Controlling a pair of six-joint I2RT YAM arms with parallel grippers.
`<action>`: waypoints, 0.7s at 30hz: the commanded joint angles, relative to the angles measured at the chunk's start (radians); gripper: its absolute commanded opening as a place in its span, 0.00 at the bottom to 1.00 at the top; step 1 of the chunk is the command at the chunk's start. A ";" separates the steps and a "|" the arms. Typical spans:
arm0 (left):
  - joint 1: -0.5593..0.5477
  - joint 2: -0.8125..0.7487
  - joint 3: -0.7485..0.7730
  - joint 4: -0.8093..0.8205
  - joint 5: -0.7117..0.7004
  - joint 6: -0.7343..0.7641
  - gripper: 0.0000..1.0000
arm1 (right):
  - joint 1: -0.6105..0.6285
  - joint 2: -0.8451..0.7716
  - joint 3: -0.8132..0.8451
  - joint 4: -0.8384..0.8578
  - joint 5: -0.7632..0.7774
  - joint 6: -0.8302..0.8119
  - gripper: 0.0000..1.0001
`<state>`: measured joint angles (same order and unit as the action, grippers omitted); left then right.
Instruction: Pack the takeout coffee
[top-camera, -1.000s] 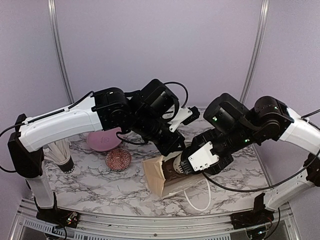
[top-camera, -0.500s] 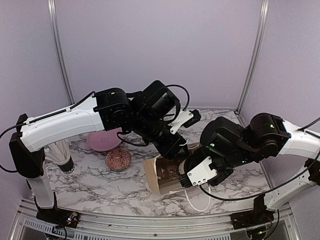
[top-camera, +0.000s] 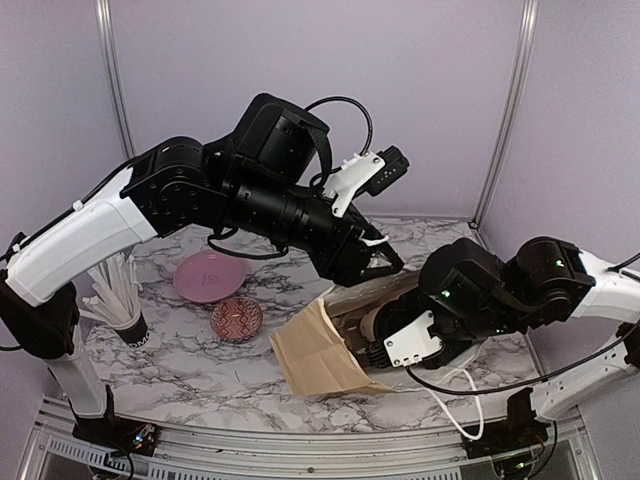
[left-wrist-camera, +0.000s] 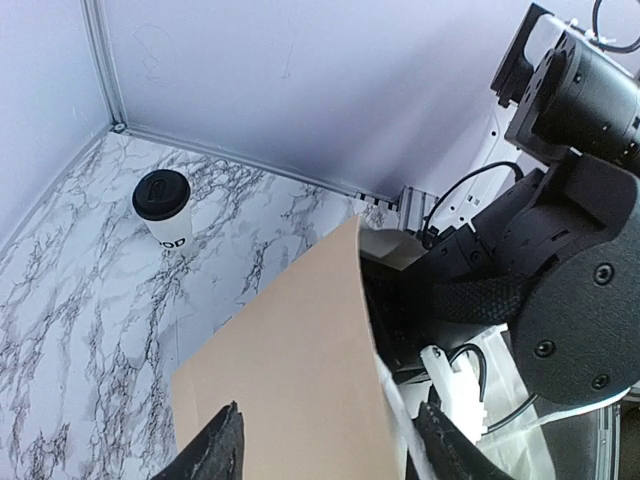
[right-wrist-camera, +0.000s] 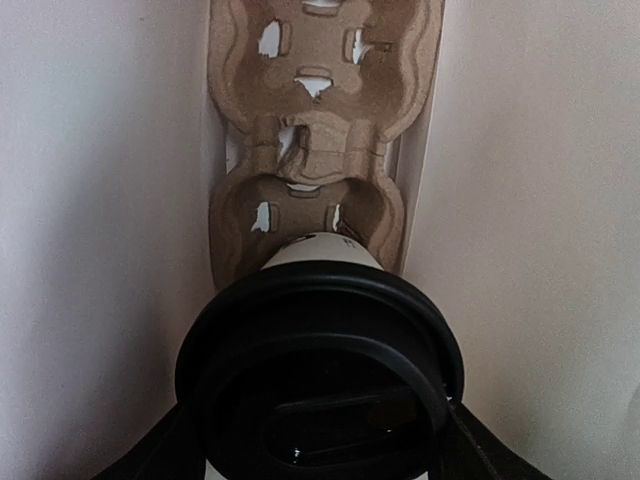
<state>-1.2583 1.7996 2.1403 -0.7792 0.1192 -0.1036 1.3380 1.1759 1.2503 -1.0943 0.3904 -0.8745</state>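
Note:
A brown paper bag (top-camera: 318, 352) stands tilted on the marble table, mouth toward the right arm. My right gripper (right-wrist-camera: 320, 440) reaches inside it, shut on a takeout coffee (right-wrist-camera: 318, 330), a white cup with a black lid. The cup's base points into a socket of the brown pulp tray (right-wrist-camera: 320, 60) deep in the bag. My left gripper (left-wrist-camera: 335, 455) hangs open above the bag's upper side (left-wrist-camera: 290, 380), nothing between its fingers; from the top camera, the left gripper (top-camera: 372, 268) sits just over the bag. A second takeout coffee (left-wrist-camera: 163, 207) stands upright near the table's back corner.
A pink plate (top-camera: 208, 276) and a small patterned bowl (top-camera: 237, 318) lie left of the bag. A dark cup of white straws (top-camera: 122, 308) stands at the far left. The bag's white cord handle (top-camera: 455, 405) trails toward the table's front edge.
My left gripper has opened, let go of the bag and risen. The bag has shifted and tilted. My right arm has moved lower and further right, with the cup in the bag.

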 joint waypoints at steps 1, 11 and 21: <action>0.005 -0.040 -0.024 0.052 -0.062 0.045 0.62 | 0.007 -0.015 0.011 0.037 0.022 0.029 0.34; 0.007 -0.003 -0.147 0.048 -0.135 0.017 0.59 | 0.007 -0.027 -0.031 0.050 -0.006 0.039 0.34; -0.002 0.030 -0.175 0.037 -0.145 0.005 0.99 | 0.007 -0.051 -0.101 0.060 -0.025 0.053 0.34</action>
<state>-1.2549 1.8317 1.9633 -0.7589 -0.0231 -0.1059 1.3380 1.1439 1.1454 -1.0653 0.3752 -0.8463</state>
